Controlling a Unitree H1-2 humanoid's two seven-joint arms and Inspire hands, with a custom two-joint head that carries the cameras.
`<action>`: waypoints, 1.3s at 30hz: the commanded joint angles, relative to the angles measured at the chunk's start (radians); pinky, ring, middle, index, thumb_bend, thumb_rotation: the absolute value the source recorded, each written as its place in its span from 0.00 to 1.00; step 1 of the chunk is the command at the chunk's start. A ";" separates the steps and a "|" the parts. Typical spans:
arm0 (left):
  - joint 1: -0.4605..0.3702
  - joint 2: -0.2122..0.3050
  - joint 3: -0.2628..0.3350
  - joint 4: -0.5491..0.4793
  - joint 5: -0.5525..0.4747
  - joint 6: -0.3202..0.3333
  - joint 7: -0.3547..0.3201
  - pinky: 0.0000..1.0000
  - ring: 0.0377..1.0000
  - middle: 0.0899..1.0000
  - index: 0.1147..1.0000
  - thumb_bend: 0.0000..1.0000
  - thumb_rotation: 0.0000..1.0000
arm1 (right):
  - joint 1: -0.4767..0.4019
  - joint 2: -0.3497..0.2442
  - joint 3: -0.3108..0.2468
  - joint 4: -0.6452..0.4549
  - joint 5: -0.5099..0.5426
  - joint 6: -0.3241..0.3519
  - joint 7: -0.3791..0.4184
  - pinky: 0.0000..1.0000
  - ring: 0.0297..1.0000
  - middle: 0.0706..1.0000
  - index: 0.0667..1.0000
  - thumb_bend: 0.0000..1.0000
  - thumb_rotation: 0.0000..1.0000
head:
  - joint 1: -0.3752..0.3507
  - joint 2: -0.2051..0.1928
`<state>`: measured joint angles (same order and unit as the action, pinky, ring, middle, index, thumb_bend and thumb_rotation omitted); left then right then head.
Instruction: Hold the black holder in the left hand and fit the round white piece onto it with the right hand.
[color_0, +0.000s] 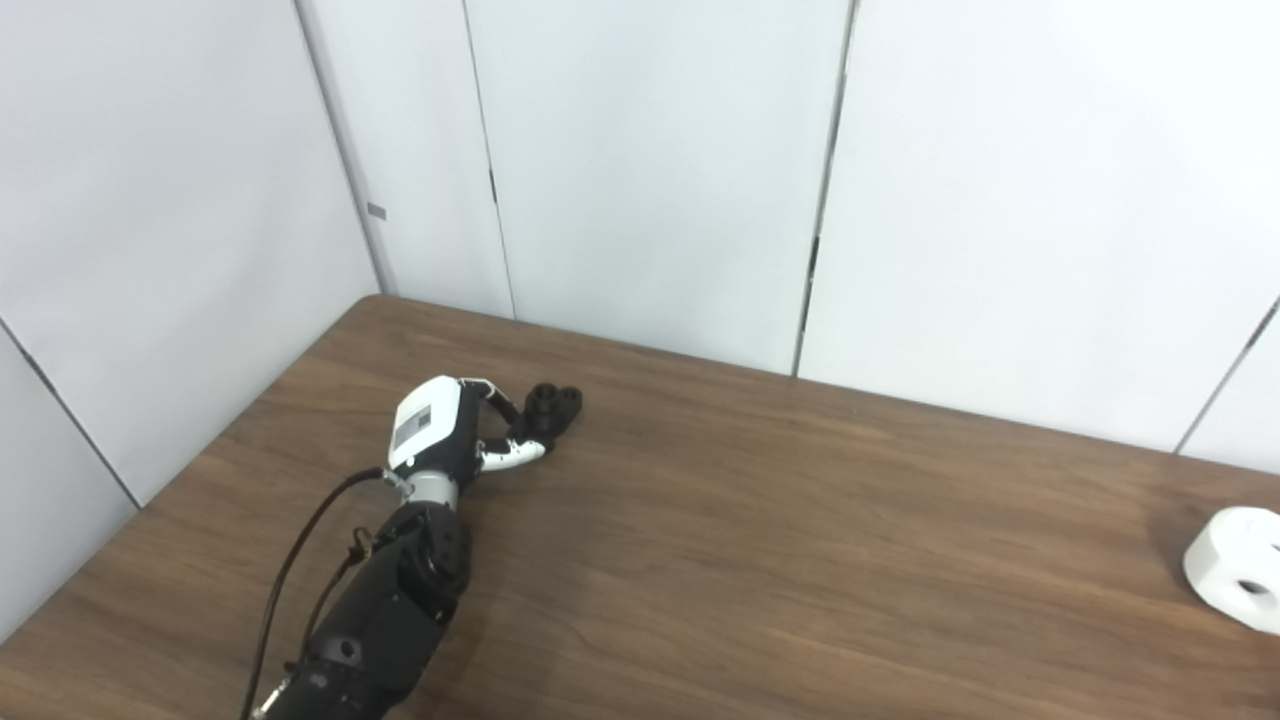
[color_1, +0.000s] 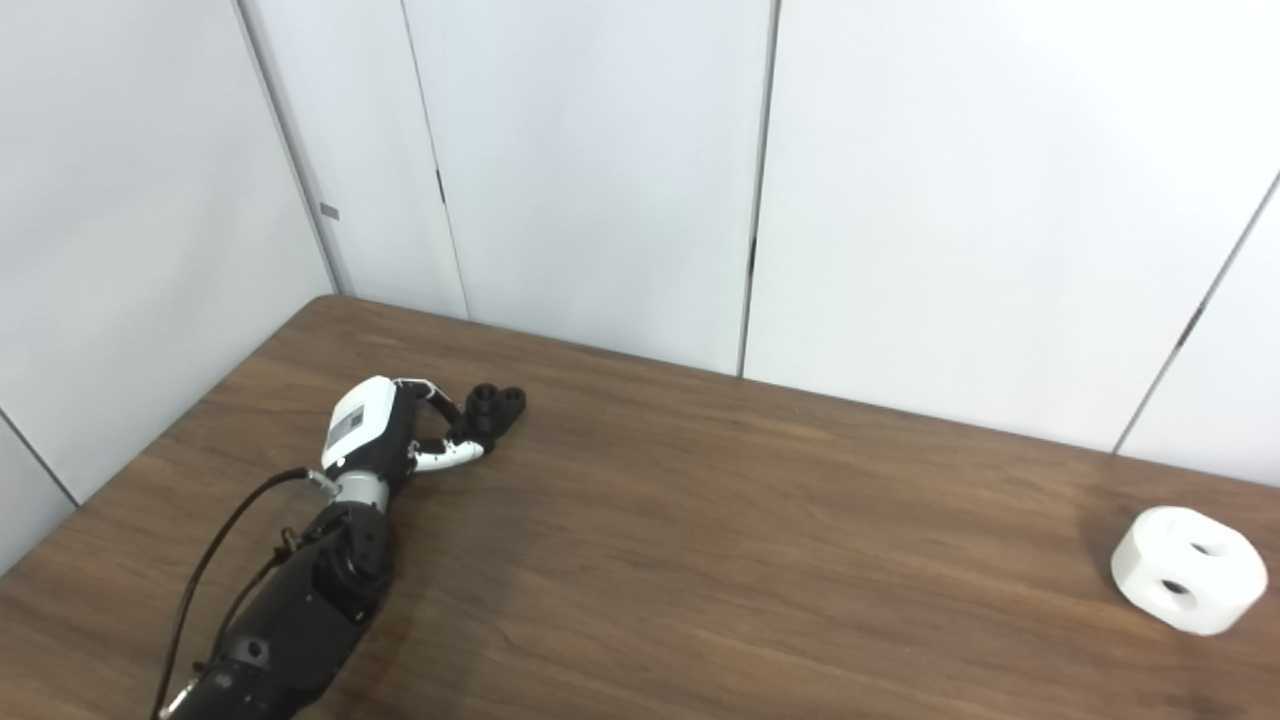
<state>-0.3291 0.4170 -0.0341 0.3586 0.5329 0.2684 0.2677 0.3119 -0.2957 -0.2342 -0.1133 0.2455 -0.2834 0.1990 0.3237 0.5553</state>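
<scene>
The black holder is a small dark piece with round sockets on top, resting on the wooden table at the far left. My left hand reaches it from the near side, with fingers and thumb curled so their tips pinch the holder's near end. The holder also shows in the right eye view. The round white piece, a thick disc with two holes, lies far off at the table's right edge, sitting flat. My right hand is not in view.
White wall panels stand close behind the table's far edge and along its left side. The brown tabletop stretches between the holder and the white piece.
</scene>
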 joint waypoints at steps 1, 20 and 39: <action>-0.003 0.001 -0.006 -0.064 -0.001 0.012 -0.024 0.99 0.91 0.78 0.42 0.52 0.05 | 0.031 0.020 0.016 0.013 -0.002 0.019 -0.004 1.00 1.00 1.00 1.00 0.77 1.00 | -0.006 0.004; 0.241 -0.086 -0.142 -0.401 -0.010 -0.037 -0.185 0.98 0.92 0.82 0.42 0.52 0.05 | 0.034 0.056 0.030 -0.031 -0.022 0.042 -0.028 1.00 1.00 0.98 0.96 0.72 0.98 | -0.100 0.047; 0.388 -0.088 -0.326 -0.611 0.085 -0.182 -0.341 0.98 0.92 0.81 0.42 0.52 0.05 | 0.054 0.127 0.091 -0.150 -0.138 0.050 -0.067 1.00 0.98 0.96 0.95 0.60 1.00 | -0.291 0.153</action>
<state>0.0542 0.3134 -0.3393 -0.2302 0.6074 0.1046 -0.0222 0.3581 -0.1800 -0.1538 -0.2411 0.1154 -0.2380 0.1426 0.0322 0.7072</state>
